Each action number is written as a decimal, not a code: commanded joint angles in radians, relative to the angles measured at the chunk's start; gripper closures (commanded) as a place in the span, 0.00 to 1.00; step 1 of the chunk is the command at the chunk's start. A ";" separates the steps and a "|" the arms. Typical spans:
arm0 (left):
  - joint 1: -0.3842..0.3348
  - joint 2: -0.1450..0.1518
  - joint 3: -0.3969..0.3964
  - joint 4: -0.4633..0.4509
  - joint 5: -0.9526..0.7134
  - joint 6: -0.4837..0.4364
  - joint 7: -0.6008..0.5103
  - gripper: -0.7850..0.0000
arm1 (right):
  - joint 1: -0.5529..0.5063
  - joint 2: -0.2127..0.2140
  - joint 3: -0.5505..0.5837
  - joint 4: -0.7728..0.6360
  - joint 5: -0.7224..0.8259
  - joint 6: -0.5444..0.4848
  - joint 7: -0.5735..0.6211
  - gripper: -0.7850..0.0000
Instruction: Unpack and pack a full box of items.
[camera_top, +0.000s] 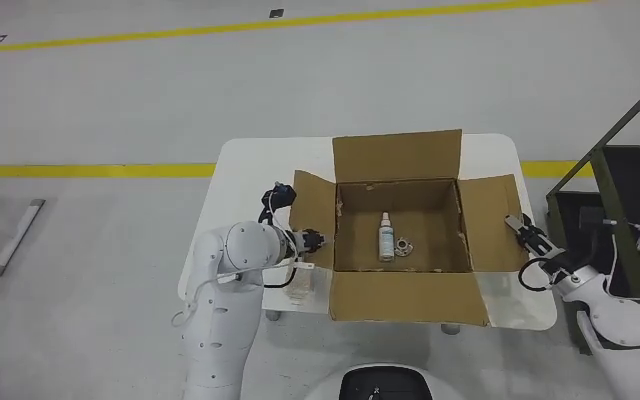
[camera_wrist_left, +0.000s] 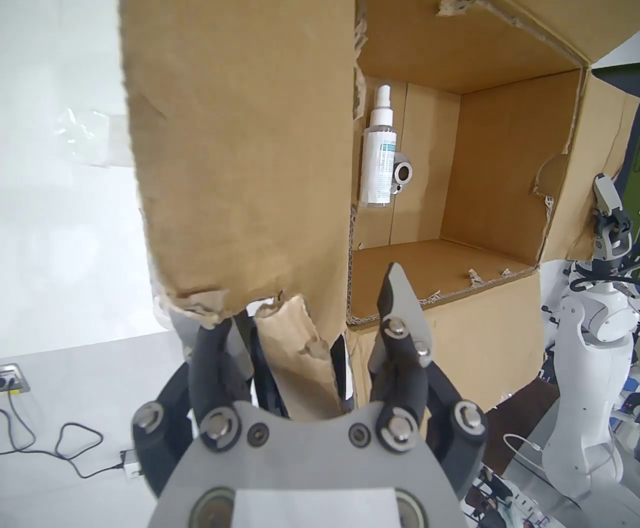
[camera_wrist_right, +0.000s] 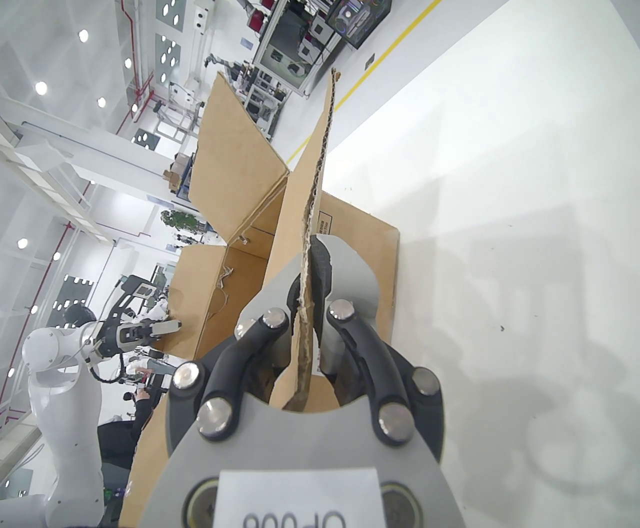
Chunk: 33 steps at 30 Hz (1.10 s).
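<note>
Spray bottle (camera_wrist_left: 378, 165) is lying flat, about mid-floor in the cardboard box (camera_top: 440, 215). Long axis is running from the box's near wall to its far wall, nozzle pointing at the far wall. White plastic cylinder, narrow neck and cap. A small metal fitting (camera_wrist_left: 401, 176), shiny with a round bore, is sitting against the bottle's lower body, on the side toward the right-side flap (camera_top: 492, 222).

My left gripper (camera_top: 316, 240) is sitting at the outer edge of the left-side flap (camera_top: 312, 212). Jaws are spread wide, with the flap's torn, crumpled edge lying between them and nothing clamping. My right gripper (camera_wrist_right: 314, 265) is pinching the outer edge of the right-side flap, pads pressing on both faces of the corrugated board.

All four flaps are splaying outward, so the box mouth is giving open room from above. Floor around the bottle and fitting is showing bare brown cardboard out to every wall. Rim edges are looking ragged, with torn paper fibres hanging along the walls. Box is resting on a white table (camera_top: 250, 170) with rounded corners.
</note>
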<state>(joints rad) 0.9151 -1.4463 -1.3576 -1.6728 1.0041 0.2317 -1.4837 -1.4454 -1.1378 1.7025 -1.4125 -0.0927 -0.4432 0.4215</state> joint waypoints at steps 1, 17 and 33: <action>-0.003 0.004 0.002 -0.002 0.029 0.001 0.002 0.00 | 0.001 0.000 -0.001 0.001 0.001 0.000 0.000 1.00; 0.000 0.022 0.067 0.051 0.287 0.002 0.032 0.00 | 0.010 0.003 -0.012 0.024 -0.016 0.001 -0.009 1.00; -0.001 0.033 -0.017 -0.102 0.104 -0.090 0.141 0.00 | -0.050 0.014 0.111 -0.195 -0.123 0.003 -0.185 0.00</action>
<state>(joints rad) 0.9105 -1.4143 -1.3701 -1.7650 1.1115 0.1482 -1.3530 -1.4882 -1.1246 1.8030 -1.5714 -0.1907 -0.4404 0.2578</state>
